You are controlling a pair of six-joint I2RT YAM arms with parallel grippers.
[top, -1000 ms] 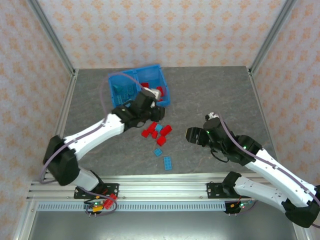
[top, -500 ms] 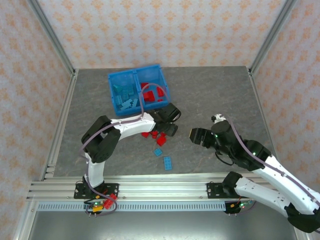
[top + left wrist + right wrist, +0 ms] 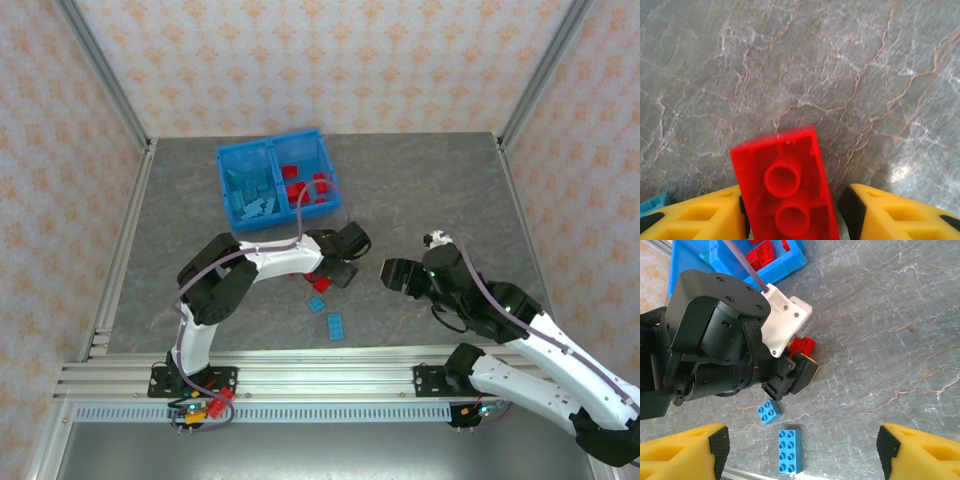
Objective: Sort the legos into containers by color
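The left gripper (image 3: 795,196) is down at the table just in front of the bin (image 3: 276,178), off its right front corner. Its yellow fingers (image 3: 695,215) stand on either side of a red brick (image 3: 782,182). The left pad lies against the brick, and a thin strip of table shows at the right pad, so the jaws are slightly parted, not pinching. The brick lies flat on the table (two round rings face the camera).

Two loose blue bricks lie further forward of the bin: a small one (image 3: 769,412) and a long one (image 3: 789,451) just beyond it. In the bin, light blue bricks (image 3: 248,195) sit in the left compartment and red ones (image 3: 305,185) in the right.

The right gripper (image 3: 388,272) hangs well to the right of the bin's front, spread wide and holding nothing.
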